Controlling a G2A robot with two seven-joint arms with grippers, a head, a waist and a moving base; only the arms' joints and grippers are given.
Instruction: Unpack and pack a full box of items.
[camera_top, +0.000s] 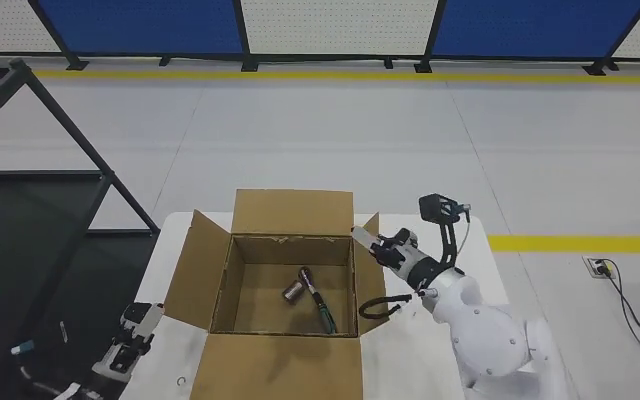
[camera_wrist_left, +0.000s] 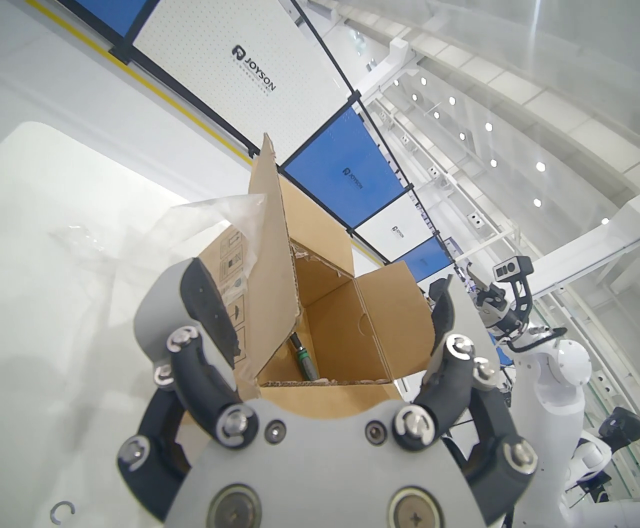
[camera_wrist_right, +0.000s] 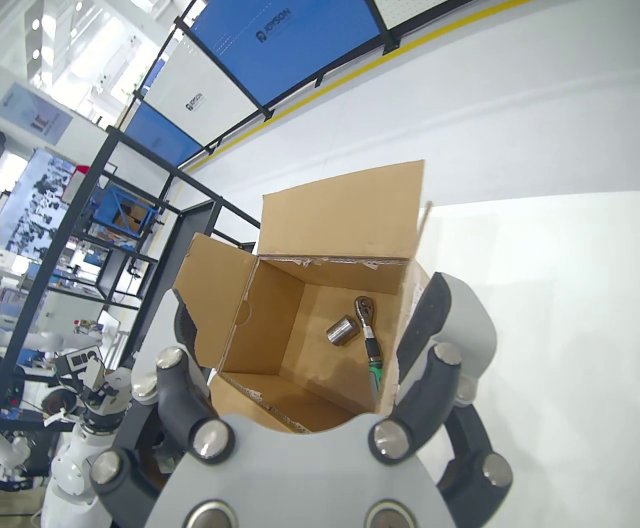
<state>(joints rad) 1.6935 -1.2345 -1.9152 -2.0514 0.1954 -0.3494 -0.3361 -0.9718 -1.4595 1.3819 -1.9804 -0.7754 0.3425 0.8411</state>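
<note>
left jaws and right jaws released | cardboard box (camera_top: 293, 210) on white table (camera_top: 400, 365) | pale floor (camera_top: 300, 130), yellow line (camera_top: 330, 73), blue panels (camera_top: 140, 25)

Bright, even light (edges bowed), soft shadows

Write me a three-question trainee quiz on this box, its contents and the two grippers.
1. True or false: the flaps of the cardboard box are folded shut.
2. What lies beside the ratchet wrench on the box floor? A) a metal socket B) a roll of tape C) a cup
3. Fill in: the left gripper and the right gripper both have their fingers ____.
Key: 1 false; 2 A; 3 open.
</note>
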